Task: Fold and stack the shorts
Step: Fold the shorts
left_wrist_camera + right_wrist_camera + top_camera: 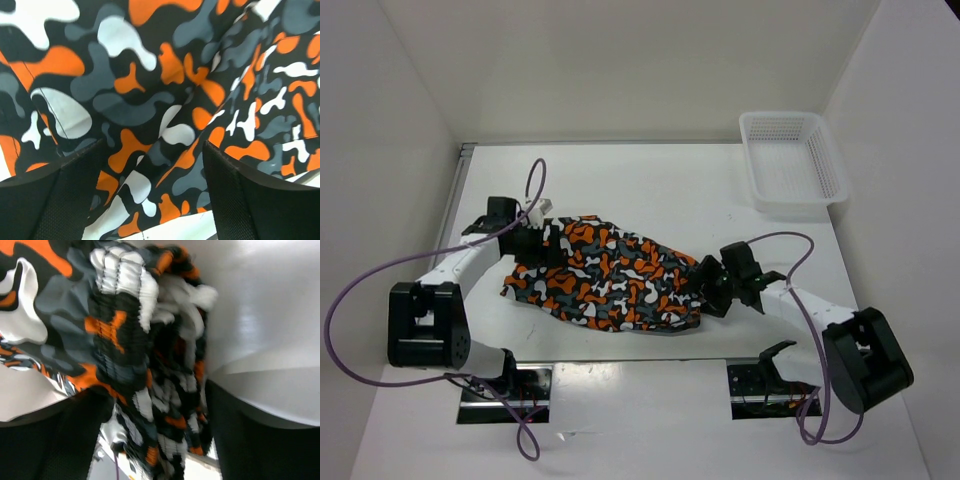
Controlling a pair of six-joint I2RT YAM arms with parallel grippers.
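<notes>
**Left end released, right end unclear**

Your left gripper (152, 150) is released. Its two black fingers (55, 195) are spread wide, and camouflage cloth lies flat across the gap between them and on past the tips. Your right gripper (157, 395) also has its fingers well apart, with a bunched, gathered band of the cloth filling the space between them. That wrist picture is blurred, so you cannot tell whether the pads truly pinch the bunch or only straddle it.

Between the two claws, the shorts (610, 275) lie on the table (650, 190). They reach from the left claw's tips across to the right claw's tips, and they are rumpled rather than neatly folded. Beyond the right claw, on the side away from the arm bases and well apart from the cloth, sits a white mesh basket (790, 165).
</notes>
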